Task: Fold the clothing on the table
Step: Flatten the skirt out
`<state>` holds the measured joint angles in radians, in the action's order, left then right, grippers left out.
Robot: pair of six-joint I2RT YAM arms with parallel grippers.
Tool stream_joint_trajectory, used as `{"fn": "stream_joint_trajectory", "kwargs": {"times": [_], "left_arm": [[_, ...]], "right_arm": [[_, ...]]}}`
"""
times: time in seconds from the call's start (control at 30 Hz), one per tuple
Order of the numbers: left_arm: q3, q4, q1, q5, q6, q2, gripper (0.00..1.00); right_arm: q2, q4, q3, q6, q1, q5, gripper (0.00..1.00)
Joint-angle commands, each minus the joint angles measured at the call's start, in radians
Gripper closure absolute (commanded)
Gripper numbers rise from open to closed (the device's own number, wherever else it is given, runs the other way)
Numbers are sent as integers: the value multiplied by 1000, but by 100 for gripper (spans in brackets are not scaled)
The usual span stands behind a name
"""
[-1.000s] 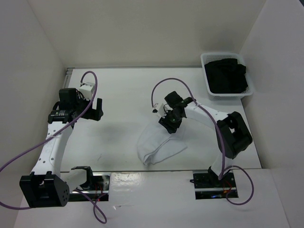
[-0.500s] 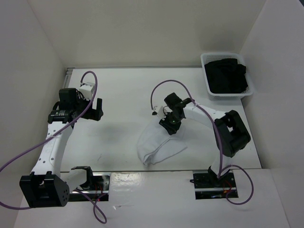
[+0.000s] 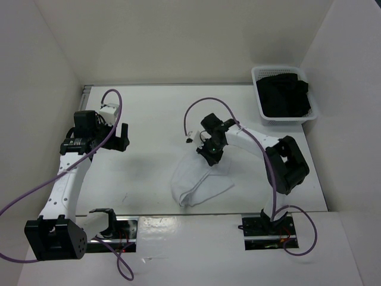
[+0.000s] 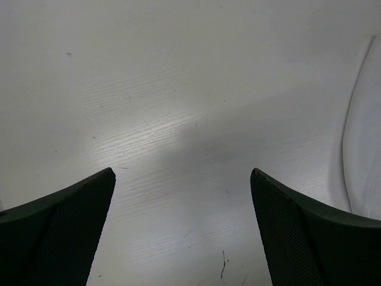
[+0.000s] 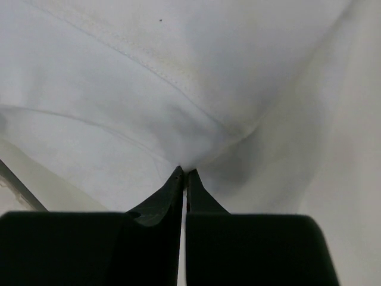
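from the top camera, a thin, soft, wrinkly white garment (image 3: 199,182) is seen lying bunched up on a large flat white table (image 3: 155,113), near the front edge and a bit to the right. the black two-finger right gripper (image 3: 211,156) is set down on the far edge of the white garment and is touching it. the black two-finger left gripper (image 3: 122,137) is held over the left part of the table, well apart from the white garment. a small white slotted plastic basket (image 3: 258,80) is placed in the far right corner, and a crumpled black garment (image 3: 284,98) is packed inside it.

from the left wrist camera, the two dark fingers (image 4: 59,232) of the left gripper are seen spread wide apart, gripping no thing. the table top is seen under them, and a bit of the white garment is seen at the right edge.

from the right wrist camera, the two dark fingers (image 5: 161,202) of the right gripper are seen pressed tight together. a small fold of the white garment is pinched between their tips, and the cloth is pulled into creases there. a stitched seam is seen running across the cloth above the tips.
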<state>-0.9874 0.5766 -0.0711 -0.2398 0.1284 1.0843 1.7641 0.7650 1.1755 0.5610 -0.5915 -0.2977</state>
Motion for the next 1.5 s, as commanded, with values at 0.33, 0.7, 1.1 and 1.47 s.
{"fn": "stream_joint_trajectory", "kwargs": {"times": [0.33, 0.7, 1.1, 1.47], "left_arm": [[-37, -7, 4, -19, 8, -7, 0], [-37, -7, 4, -1, 8, 2, 0], [-37, -7, 4, 8, -1, -7, 0], [-37, -7, 4, 8, -1, -7, 0]], "right_arm": [[4, 5, 432, -96, -142, -35, 100], [213, -185, 584, -231, -327, -178, 100], [518, -251, 909, -571, -196, -201, 75], [378, -193, 807, -526, -102, -152, 25]]}}
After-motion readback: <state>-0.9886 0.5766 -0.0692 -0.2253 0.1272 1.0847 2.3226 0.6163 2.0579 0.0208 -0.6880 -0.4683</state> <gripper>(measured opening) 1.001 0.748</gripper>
